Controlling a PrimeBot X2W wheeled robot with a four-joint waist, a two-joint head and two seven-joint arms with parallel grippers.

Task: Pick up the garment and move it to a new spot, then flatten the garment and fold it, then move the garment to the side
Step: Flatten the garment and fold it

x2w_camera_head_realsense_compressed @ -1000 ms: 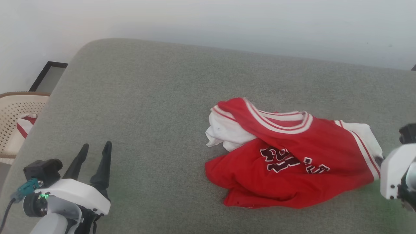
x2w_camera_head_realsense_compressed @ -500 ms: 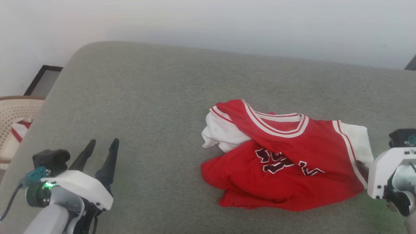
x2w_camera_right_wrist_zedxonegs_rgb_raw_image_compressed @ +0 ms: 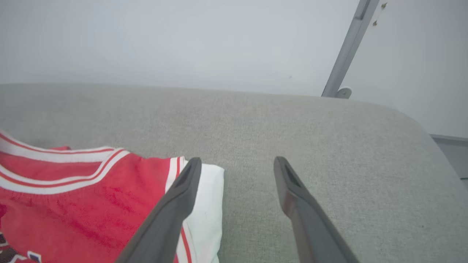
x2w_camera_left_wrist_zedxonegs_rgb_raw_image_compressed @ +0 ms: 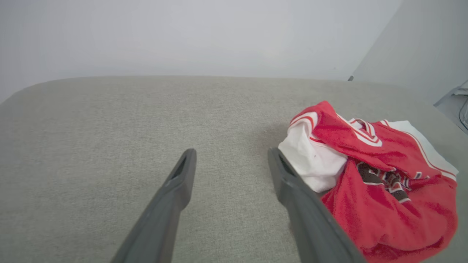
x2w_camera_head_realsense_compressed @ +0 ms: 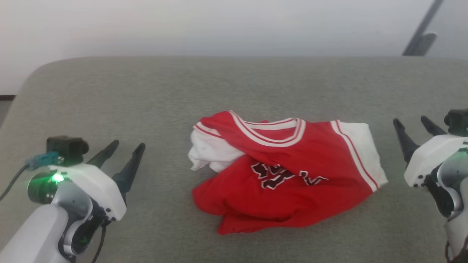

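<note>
**Asker:** Head view first: where does the garment (x2w_camera_head_realsense_compressed: 289, 190) lie?

**Me:** Mid-picture on the grey cushion (x2w_camera_head_realsense_compressed: 146, 91), bunched up. Its collar points to 12 o'clock. One white sleeve is crumpled at 9 o'clock, the other lies smoother at 3 o'clock, and the hem is rucked under at 6.

**Asker:** And your hands?

**Me:** My left hand (x2w_camera_head_realsense_compressed: 129, 144) sits at 8 o'clock of it and my right hand (x2w_camera_head_realsense_compressed: 409, 119) at 3 o'clock, near the smoother sleeve. Both are spread wide and empty.

**Asker:** How far along, then?

**Me:** I cannot tell whether this is its new spot. Nothing looks flat or folded, so I judge that flattening, folding and the shift aside are all left.
</note>
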